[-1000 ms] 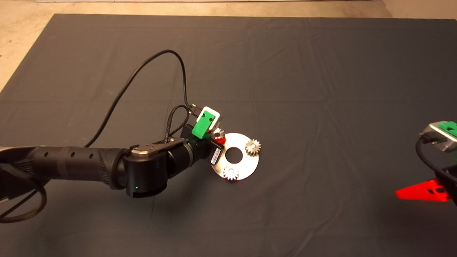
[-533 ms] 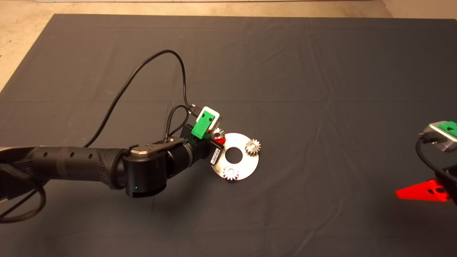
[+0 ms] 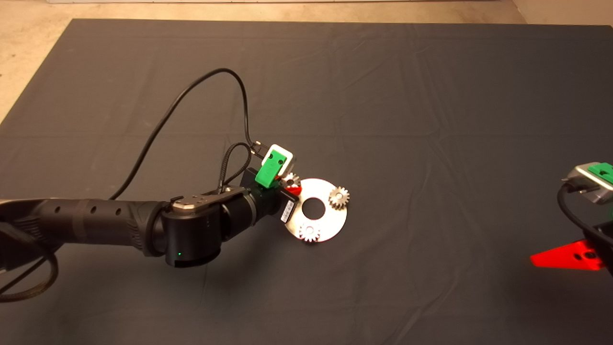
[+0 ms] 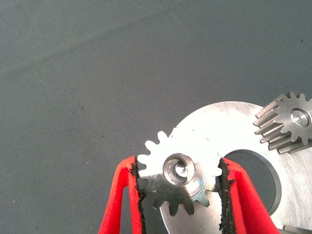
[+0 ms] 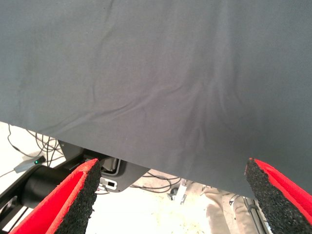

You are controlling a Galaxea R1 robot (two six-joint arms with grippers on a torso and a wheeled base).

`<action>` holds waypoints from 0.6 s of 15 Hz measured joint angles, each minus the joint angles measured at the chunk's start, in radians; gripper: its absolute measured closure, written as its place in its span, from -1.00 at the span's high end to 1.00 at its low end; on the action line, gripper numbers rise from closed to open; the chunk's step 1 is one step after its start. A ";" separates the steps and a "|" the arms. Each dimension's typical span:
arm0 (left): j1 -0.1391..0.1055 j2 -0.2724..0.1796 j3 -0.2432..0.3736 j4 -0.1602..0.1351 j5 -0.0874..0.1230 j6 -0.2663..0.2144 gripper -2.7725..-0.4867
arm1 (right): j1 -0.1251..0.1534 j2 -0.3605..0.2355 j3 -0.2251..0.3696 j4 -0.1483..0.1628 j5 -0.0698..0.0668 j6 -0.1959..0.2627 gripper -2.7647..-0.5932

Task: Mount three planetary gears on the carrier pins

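Note:
The round silver disc (image 3: 325, 218) lies mid-mat, and two planetary gears (image 3: 339, 197) (image 3: 309, 232) sit on it. At the disc's far-left rim my left gripper (image 3: 290, 187) is shut on a third planetary gear (image 4: 179, 170), with a black pad pressed to its teeth on each side. This gear lies flat over the disc's (image 4: 234, 124) edge, and the end of a carrier pin (image 4: 181, 169) shows in its centre hole. Another gear (image 4: 286, 122) sits on its own pin (image 4: 299, 117) nearby. My right gripper (image 3: 570, 256) is parked at the lower right, open and holding nothing.
A black cable (image 3: 201, 84) loops from the left wrist up over the mat behind the arm. The right wrist view shows the mat's edge (image 5: 146, 165) with cables and equipment on the floor beyond. Bare floor borders the mat at the far and left sides.
The left arm has shifted slightly to the left. The held gear stays at the same spot on the disc's rim. The right arm has not moved.

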 joint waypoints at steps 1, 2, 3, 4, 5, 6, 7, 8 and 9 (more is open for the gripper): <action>0.001 0.000 0.001 0.001 0.001 0.000 -0.90 | 0.000 0.000 0.000 0.000 -0.001 0.000 0.48; 0.002 0.000 0.001 0.001 0.001 0.000 -0.90 | 0.000 0.000 0.000 0.000 0.000 0.000 0.48; 0.004 0.000 0.001 0.004 0.001 0.000 -0.90 | 0.000 0.000 0.000 0.000 0.000 0.000 0.48; 0.006 0.000 0.001 0.008 0.001 0.000 -0.90 | 0.000 0.000 0.000 0.000 0.000 0.000 0.48; 0.007 0.000 0.001 0.011 0.001 0.000 -0.90 | 0.000 0.000 0.000 0.000 0.000 0.000 0.48; 0.009 0.000 0.001 0.013 0.002 0.000 -0.90 | 0.000 0.000 0.000 0.000 0.000 0.000 0.48; 0.010 0.001 0.001 0.016 0.002 0.000 -0.90 | 0.000 0.000 0.000 0.000 -0.001 0.000 0.48; 0.010 0.001 0.001 0.016 0.002 0.000 -0.90 | 0.000 0.000 0.000 0.000 0.000 0.000 0.48; 0.010 0.003 0.001 0.016 0.004 0.000 -0.90 | 0.000 0.000 0.000 0.000 0.000 0.000 0.48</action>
